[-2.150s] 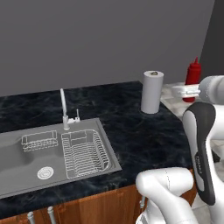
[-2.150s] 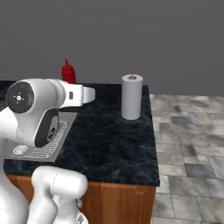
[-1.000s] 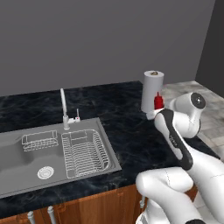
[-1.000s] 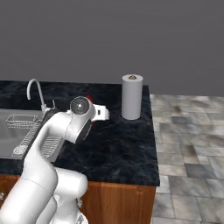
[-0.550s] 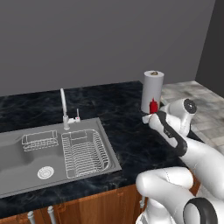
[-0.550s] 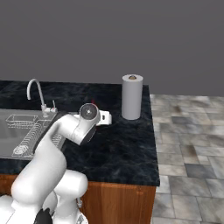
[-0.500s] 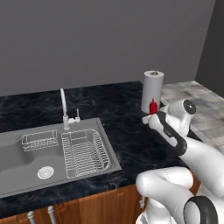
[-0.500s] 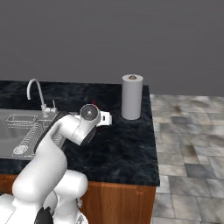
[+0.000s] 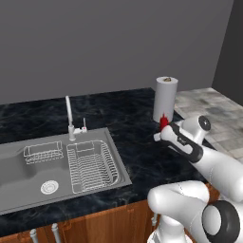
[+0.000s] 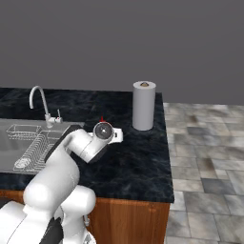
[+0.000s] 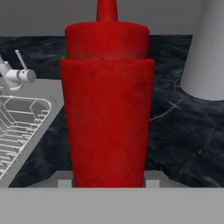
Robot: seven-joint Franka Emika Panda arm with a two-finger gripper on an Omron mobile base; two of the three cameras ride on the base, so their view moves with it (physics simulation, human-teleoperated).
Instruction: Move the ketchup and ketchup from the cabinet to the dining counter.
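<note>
Pincer (image 9: 161, 132) closed on an all-red squeeze ketchup bottle with a conical top (image 11: 107, 100). In the hand view the bottle stands upright between the two finger tips, which show as small grey blocks at either side of its base (image 11: 64, 183). No gap visible between tips and bottle.

Left base view: the red bottle's tip (image 9: 163, 121) pokes up above the wrist, just in front of the white paper towel roll (image 9: 164, 99), over the black white-veined marble counter (image 9: 137, 156). Cannot tell from here whether the bottle's base touches the counter or hangs just above it.

Right base view: only a sliver of red (image 10: 102, 119) shows above the arm's round joint; the pincer itself is hidden behind the joint. White paper towel roll (image 10: 144, 105) stands upright near the counter's right end, well beyond the arm.

Steel sink (image 9: 28, 173) set into the counter to the left of the bottle, with a wire dish rack (image 9: 90, 166) in its right half and a small wire basket (image 9: 43, 153) in its left half. Slim steel tap (image 9: 70, 115) rises behind the basin, between the two. In the hand view the rack's edge (image 11: 17, 127) and the tap's lever (image 11: 19, 70) lie left of the bottle, the towel roll's base (image 11: 205, 61) to the right.

Grey tiled floor (image 10: 205, 157) beyond the counter's right end.
</note>
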